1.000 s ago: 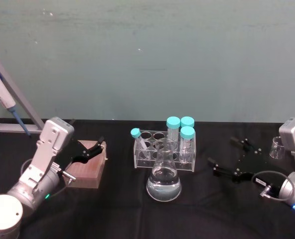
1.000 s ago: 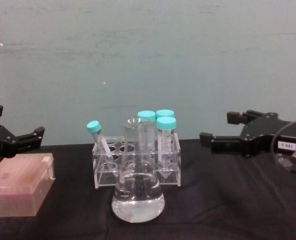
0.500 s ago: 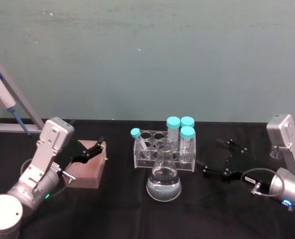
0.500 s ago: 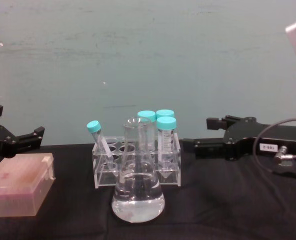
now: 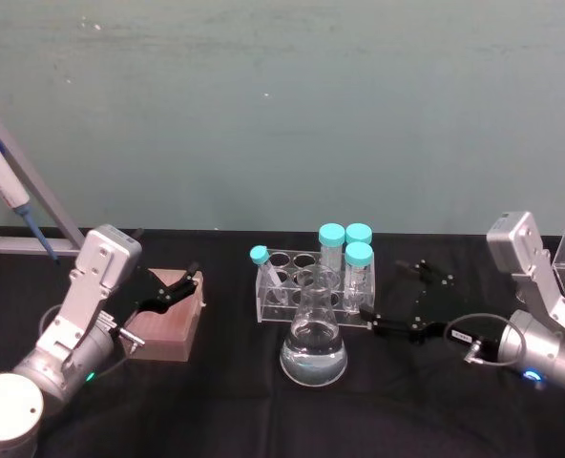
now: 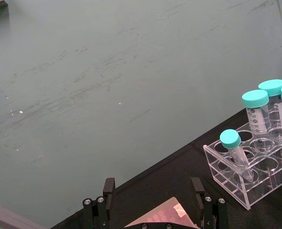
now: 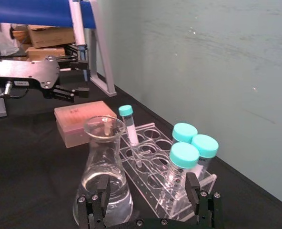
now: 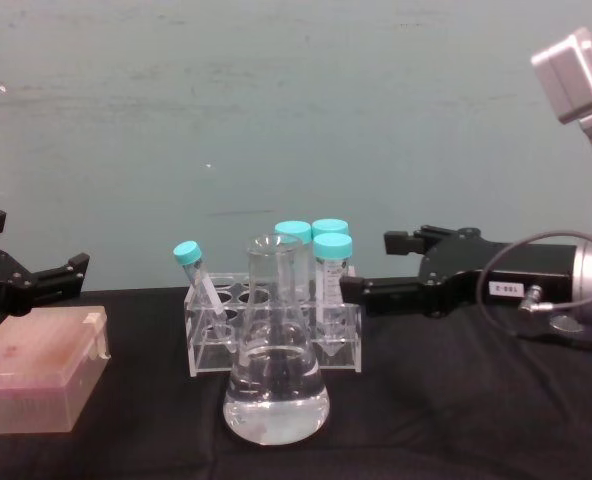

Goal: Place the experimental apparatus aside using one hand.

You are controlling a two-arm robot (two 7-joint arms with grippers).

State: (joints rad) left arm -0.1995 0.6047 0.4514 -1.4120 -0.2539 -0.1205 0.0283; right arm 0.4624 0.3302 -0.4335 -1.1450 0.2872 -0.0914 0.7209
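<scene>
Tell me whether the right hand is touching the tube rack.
Cannot tell. In the head view one fingertip of the open right hand sits at the corner of the tube rack; the chest view overlaps them too. Neither shows contact or a gap plainly.

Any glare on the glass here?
Chest view: liquid in the conical flask glints pale against black cloth, the open right gripper beside the tube rack. Right wrist view: bright edges on the flask's rim. Head view: left gripper parked over the pink box.

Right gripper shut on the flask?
No: the right gripper has its fingers spread open beside the tube rack, clear of the flask.
</scene>
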